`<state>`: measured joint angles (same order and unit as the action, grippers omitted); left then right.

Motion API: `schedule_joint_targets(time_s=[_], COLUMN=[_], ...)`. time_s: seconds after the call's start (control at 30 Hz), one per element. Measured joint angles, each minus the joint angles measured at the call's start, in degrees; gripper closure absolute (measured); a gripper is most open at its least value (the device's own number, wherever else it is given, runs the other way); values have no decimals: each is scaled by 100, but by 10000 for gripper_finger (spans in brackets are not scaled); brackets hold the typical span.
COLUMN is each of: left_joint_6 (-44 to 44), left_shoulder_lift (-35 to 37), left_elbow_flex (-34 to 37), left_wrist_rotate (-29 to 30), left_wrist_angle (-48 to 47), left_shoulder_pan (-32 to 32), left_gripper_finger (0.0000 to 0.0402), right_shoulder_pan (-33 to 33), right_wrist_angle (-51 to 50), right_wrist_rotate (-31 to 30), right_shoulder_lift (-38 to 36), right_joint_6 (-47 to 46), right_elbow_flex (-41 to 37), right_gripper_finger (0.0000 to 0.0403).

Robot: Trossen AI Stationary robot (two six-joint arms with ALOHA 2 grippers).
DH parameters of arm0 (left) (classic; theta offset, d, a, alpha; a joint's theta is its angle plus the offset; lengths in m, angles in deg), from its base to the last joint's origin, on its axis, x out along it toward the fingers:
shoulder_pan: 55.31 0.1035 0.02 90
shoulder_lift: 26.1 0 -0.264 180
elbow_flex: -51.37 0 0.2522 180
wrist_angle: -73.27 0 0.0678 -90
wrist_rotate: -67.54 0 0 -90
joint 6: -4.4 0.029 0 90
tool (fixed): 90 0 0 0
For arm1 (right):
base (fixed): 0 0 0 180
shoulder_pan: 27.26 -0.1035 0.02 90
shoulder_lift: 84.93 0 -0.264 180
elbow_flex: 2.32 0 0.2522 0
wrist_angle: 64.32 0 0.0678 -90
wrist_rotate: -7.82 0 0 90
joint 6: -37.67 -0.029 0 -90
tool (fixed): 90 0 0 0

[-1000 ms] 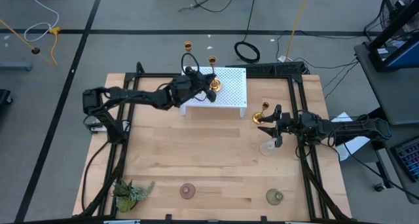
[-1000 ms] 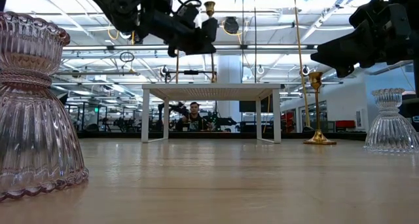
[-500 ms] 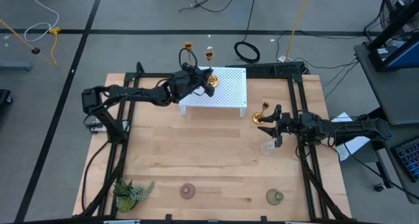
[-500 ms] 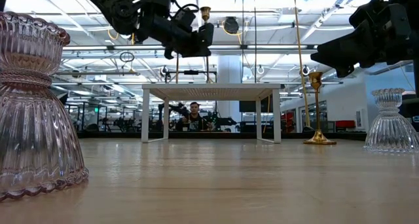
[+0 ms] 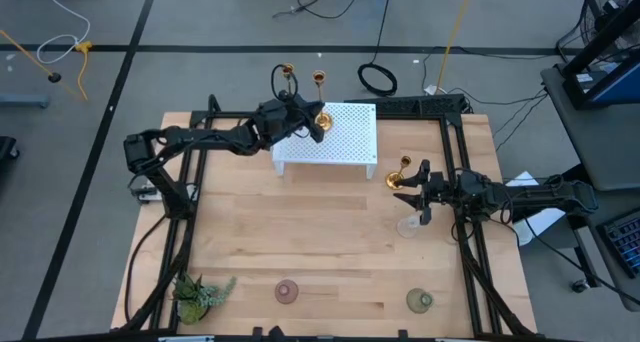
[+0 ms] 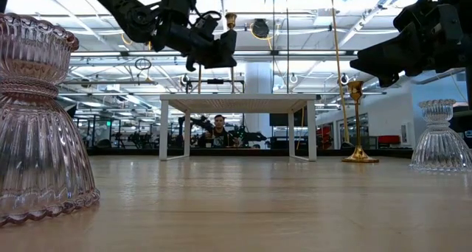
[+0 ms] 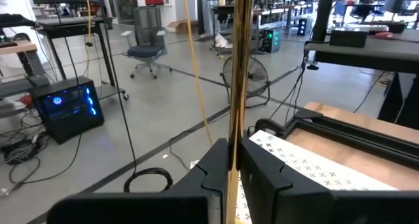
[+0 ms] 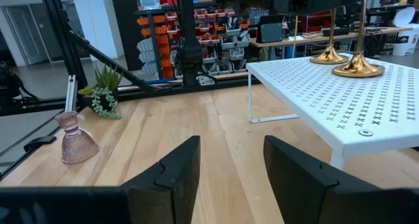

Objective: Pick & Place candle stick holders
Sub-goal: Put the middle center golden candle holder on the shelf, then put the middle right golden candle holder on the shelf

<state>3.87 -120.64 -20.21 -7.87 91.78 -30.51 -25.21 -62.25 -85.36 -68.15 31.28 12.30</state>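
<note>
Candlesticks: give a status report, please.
Left gripper shut on candlestick, base on rack. Right gripper open, empty, idle. Second candlestick close beside.

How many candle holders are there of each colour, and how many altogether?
Gold candlesticks: 3
Pink glass holder: 1
Clear glass holder: 1
Green glass holder: 1
Total: 6

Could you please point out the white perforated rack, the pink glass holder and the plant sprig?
white perforated rack [image 5: 345,132]: high view, bare top surface.
pink glass holder [image 6: 38,127]: low view, ribbed body.
plant sprig [image 5: 197,294]: high view, leaves.
</note>
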Motion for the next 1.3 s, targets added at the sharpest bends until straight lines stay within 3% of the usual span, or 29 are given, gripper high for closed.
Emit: schedule_joint_targets(time_s=[0.23, 0.6, 0.8, 1.03, 1.3], left_joint_6=[24, 7, 53, 358, 297], left_shoulder_lift=[0, 2, 36, 604, 1582], left_elbow_flex=[0, 0, 0, -4, -2], left_wrist_rotate=[28, 51, 223, 1114, 1094], left_wrist_angle=[3, 9, -94, -982, -2820], left_shoulder_pan=[0, -38, -218, -532, -961], left_gripper_finger=[359, 278, 261, 261, 261], right_shoulder_pan=[0, 2, -21, -184, -506], right_wrist_angle=[0, 7, -188, -368, -538], right_wrist_rotate=[-1, 0, 28, 26, 44], right_shoulder_lift=[0, 2, 75, 522, 1034], right_joint_6=[0, 0, -167, -331, -802], right_elbow_flex=[0, 0, 0, 0, 0], right_gripper_finger=[243, 243, 243, 243, 243])
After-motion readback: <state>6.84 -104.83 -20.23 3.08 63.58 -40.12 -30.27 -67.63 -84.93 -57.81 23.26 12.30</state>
